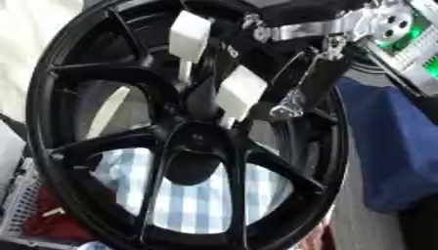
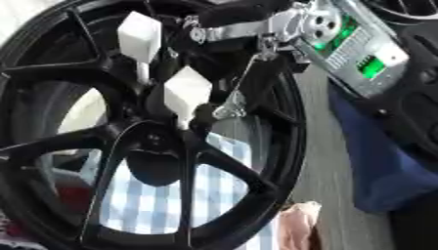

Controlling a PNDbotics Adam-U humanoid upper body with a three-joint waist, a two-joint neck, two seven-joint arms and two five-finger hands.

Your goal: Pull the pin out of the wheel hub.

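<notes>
Wheel: black spoked wheel (image 1: 184,146) fills both views, lying nearly flat with its face up.
Hub: dark centre (image 1: 198,139) where the spokes meet, slightly below mid-frame in the left eye view.
Pins: two white, block-headed pins. Upper one (image 1: 189,36) sits against a spoke near the top of the rim; lower one (image 1: 240,92) sits just above the hub. Both have the long axis running steeply down toward the hub, head uppermost, thin shank below.
Right hand: black and silver right hand (image 2: 224,108) comes in from the upper right, fingers (image 2: 256,80) reaching down beside the lower pin. Whether they are clamped on it or merely alongside cannot be told.
Left hand: none seen in either view.
Under wheel: blue-and-white checked cloth (image 1: 192,197) shows through the spokes; blue fabric (image 1: 389,146) lies right of the rim.
Container: pale mesh basket (image 1: 19,202) at lower left, contents unclear apart from something red beside it.
</notes>
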